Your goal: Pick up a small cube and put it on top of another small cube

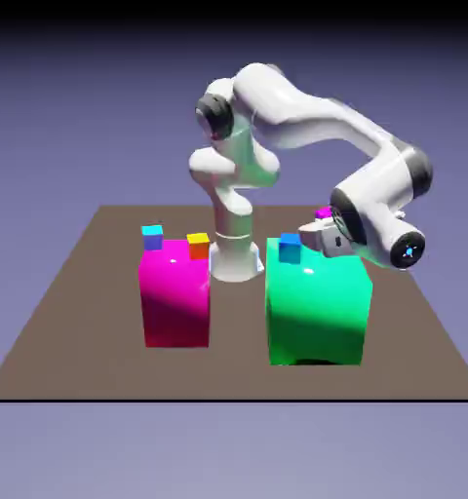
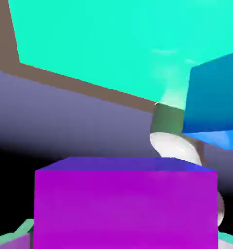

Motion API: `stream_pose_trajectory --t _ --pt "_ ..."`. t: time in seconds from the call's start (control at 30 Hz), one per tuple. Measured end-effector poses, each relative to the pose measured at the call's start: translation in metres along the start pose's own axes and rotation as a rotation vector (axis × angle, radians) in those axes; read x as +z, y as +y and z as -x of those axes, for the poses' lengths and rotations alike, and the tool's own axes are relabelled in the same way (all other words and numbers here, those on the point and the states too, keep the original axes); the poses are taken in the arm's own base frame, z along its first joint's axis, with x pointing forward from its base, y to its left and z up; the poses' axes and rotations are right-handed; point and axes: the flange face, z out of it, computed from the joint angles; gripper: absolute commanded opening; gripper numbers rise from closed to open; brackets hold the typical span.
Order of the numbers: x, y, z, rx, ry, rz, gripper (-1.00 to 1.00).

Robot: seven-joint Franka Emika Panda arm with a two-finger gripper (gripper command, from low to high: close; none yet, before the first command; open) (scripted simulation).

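Bright glare atop green block [image 1: 316,317].

White robot arm [image 1: 306,112] arched high, its upper links behind and above the fingers [image 2: 22,233]. The elbow bends, the forearm slopes down, and the bulky wrist [image 1: 379,214] sits just beside the fingers, toward the exterior view's right. The hand is tilted well over sideways, fingers closed in a grip.

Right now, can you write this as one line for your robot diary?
jaws: shut on tiny purple cube | tiny plain blue cube: on big green block | stacking: not yet done
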Motion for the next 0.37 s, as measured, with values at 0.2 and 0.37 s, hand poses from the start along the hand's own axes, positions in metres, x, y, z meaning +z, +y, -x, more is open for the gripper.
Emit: stream_pose_trajectory --t 0.2,0.37 --pt "0.033 0.001 -0.004 0.027 0.022 0.038 -1.00" --pt "0.056 -0.004 -0.012 0.028 0.022 0.039 1.00"
